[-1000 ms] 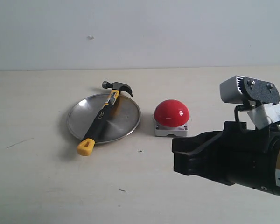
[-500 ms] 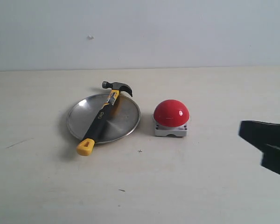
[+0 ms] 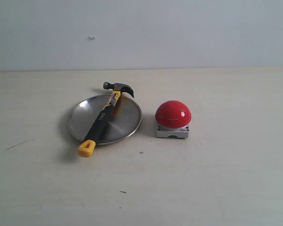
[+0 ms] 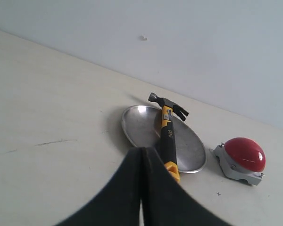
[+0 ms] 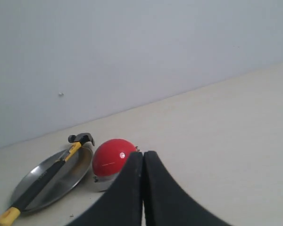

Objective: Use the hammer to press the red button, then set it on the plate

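Right pincer (image 5: 143,153) clears the wide view; both are pressed together, and the hammer (image 4: 168,136) points its handle at the nearer left pincer (image 4: 141,149).

Gap btwn plate (image 3: 79,121) & red button (image 3: 173,114) looks narrow; hammer (image 3: 103,117) overhangs plate rim.

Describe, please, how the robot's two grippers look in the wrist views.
The left gripper has two plain matte black fingers, broad at the base and curving inward to a narrow tip, with only a thin seam between them. The right gripper looks the same. No cables, labels or markings are visible, and neither arm appears in the exterior view.
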